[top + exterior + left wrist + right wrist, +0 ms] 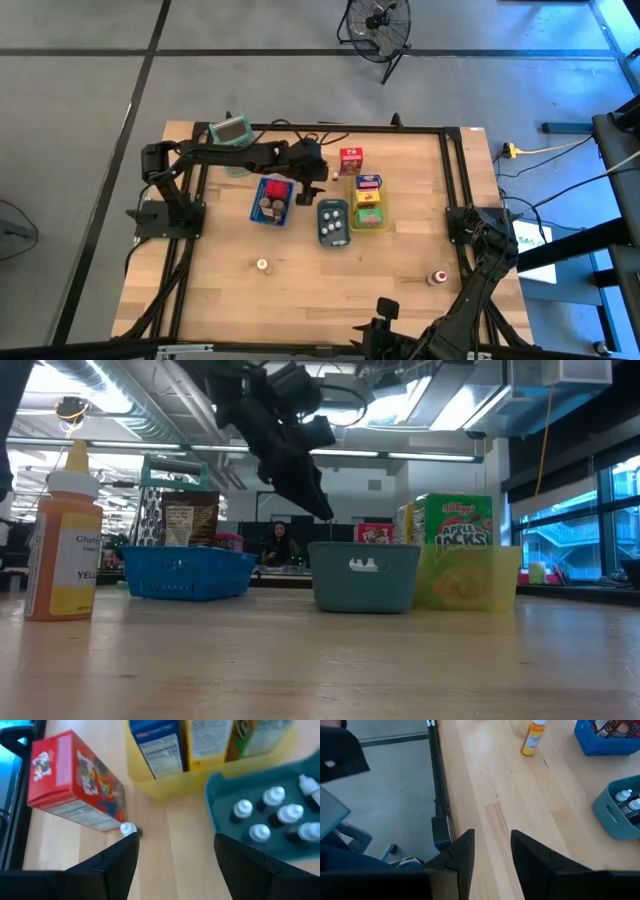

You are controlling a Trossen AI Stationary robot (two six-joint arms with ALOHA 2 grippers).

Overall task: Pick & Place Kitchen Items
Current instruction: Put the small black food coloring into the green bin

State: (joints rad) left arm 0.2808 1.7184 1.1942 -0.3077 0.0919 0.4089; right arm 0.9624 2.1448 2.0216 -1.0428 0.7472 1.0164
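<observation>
The left tool [172, 857] hangs over the tabletop [300, 280] with its fingers apart and empty, above a small white piece [127, 828] touching one red carton [75, 782]. Three cartons [200, 742] stand in the yellow tray [165, 787]. The right tool [492, 855] waits high at the near edge, fingers a little apart, grasping nothing.

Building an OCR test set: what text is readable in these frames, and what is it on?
"Kellogg's APPLE JACKS": green carton standing in the yellow tray, low view.
"Chef" and "YEL", both cut off: label of the orange bottle, low view.
Nutrition panels on the cartons in the yellow tray, left wrist view: too blurred to read.
Red carton: artwork visible, wording unreadable.
Other labels: too small to read.
</observation>
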